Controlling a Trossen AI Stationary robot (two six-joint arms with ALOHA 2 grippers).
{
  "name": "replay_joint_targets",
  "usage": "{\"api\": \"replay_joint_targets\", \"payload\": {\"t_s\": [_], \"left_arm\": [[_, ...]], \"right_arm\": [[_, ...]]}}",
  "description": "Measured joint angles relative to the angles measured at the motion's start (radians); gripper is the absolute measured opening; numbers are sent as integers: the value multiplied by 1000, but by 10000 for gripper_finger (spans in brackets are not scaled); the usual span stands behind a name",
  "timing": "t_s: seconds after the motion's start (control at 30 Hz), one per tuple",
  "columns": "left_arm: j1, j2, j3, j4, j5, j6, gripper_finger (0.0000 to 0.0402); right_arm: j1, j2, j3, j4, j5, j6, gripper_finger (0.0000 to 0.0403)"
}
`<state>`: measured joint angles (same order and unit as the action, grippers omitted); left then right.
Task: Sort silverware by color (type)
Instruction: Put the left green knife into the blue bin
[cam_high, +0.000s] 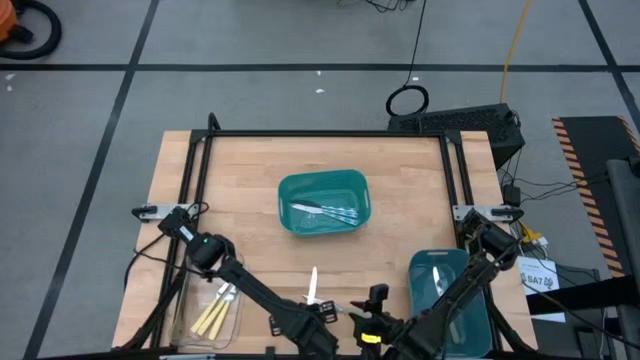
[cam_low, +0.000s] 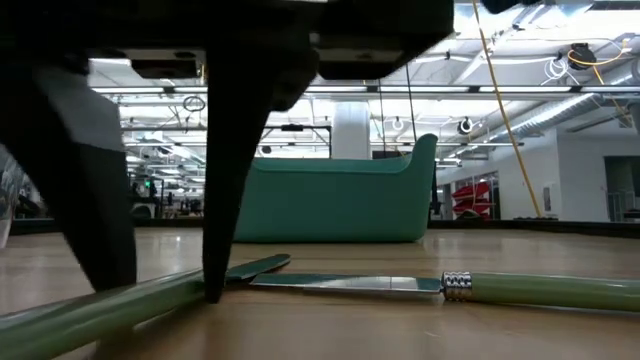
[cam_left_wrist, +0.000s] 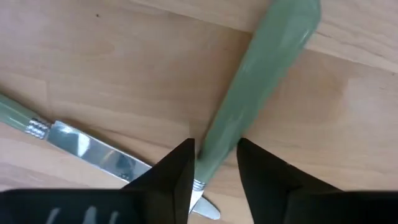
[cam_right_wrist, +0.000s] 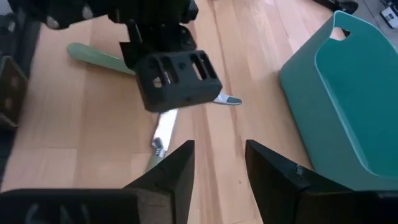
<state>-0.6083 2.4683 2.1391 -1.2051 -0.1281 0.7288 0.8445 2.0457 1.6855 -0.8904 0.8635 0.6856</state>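
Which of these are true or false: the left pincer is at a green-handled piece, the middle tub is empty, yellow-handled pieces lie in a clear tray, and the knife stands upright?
1. The left pincer straddles a green-handled piece. True.
2. The middle green tub is empty. False: silver pieces lie in it.
3. Yellow-handled pieces lie in a clear tray. True.
4. The green-handled knife stands upright. False: it lies flat on the table.
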Motion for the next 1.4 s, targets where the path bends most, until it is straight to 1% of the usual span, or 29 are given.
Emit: {"api": "replay_joint_targets", "payload": {"t_s": [0.1,0.2,0.33,0.6,0.67,0.77,0.93,1.17,1.3,1.4], "left_arm": [[22,0,-1,12,34,-5,101],[47,-1,-1,34,43,-6,73],[72,-1,-1,42,39,-23,55],[79,-1,-1,41,19,-62,49],[80,-5,0,41,-3,-86,46],[82,-6,1,37,-60,-131,43],[81,0,20,7,-88,-206,43],[81,4,103,-36,-98,-299,44],[81,3,155,-64,-114,-321,44],[83,3,186,-84,-149,-343,45]], "right_arm": [[-11,0,0,-7,0,-16,135],[-15,0,0,-8,-1,-26,135],[-20,0,0,-12,-1,-42,135],[-35,0,0,-28,-1,-36,135],[-36,0,0,-31,-2,-17,135],[-36,0,0,-35,-4,26,135],[-6,0,0,-36,-5,137,135],[57,0,0,-41,-4,267,135],[72,4,1,-41,-1,272,135],[74,13,2,-29,-1,272,135]]}}
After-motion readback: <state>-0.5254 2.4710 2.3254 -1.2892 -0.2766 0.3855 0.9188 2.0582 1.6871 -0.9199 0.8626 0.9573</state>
